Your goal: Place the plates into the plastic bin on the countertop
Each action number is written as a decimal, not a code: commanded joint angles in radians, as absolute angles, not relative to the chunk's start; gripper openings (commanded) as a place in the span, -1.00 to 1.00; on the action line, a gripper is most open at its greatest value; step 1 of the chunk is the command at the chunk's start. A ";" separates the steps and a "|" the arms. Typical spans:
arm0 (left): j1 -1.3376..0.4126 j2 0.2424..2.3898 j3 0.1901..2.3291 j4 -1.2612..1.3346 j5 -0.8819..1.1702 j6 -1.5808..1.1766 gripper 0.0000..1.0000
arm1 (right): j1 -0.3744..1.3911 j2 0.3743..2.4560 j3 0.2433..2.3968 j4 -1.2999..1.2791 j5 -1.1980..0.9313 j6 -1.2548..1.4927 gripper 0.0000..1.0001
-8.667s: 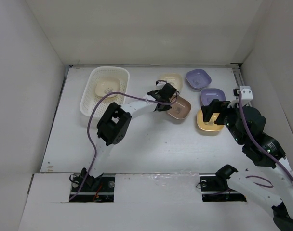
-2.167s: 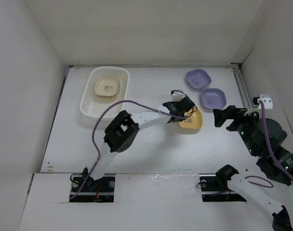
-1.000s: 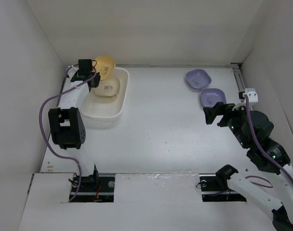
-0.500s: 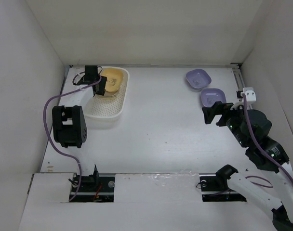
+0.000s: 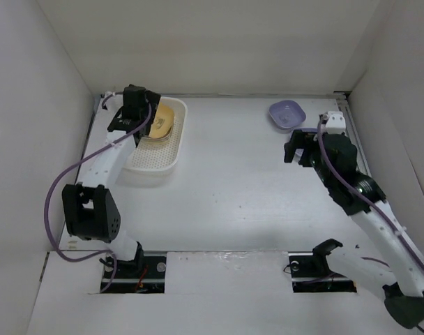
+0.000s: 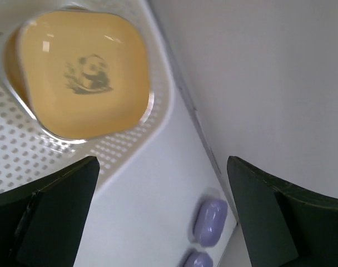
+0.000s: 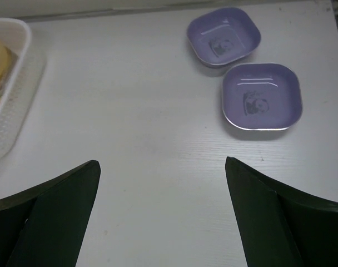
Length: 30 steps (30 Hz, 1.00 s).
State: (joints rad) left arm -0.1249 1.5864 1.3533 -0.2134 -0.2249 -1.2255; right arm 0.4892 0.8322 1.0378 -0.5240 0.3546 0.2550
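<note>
While the yellow plate (image 6: pixel 83 75) lies in the bin (image 5: pixel 148 162) at the far left of the tabletop (image 5: pixel 240 188), the left fingers (image 6: pixel 58 206) hang above it, spread apart and empty. At the far right sit two lavender plates (image 7: pixel 262 97), with the right fingers (image 7: pixel 52 206) wide apart near them.

Overhead camera looks down; both wrist cameras share bin (image 6: pixel 160 100).

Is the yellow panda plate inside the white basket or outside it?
Inside. The yellow plate sits within the rim of the white basket, whose holed floor shows beside it.
</note>
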 commanded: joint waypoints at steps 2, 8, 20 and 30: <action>-0.271 1.470 1.437 -0.173 -0.362 -0.955 0.99 | 0.320 1.076 1.094 -0.407 0.263 0.238 1.00; -0.295 1.410 1.410 -0.201 -0.232 -0.753 0.99 | 0.178 1.374 1.247 -0.389 0.241 0.238 1.00; -0.295 1.181 1.157 -0.210 -0.019 -0.628 0.99 | -0.141 1.726 1.275 -0.310 0.137 0.281 1.00; -0.348 1.183 1.138 -0.210 -0.026 -0.617 0.99 | -0.216 1.905 1.288 -0.319 0.080 0.258 0.85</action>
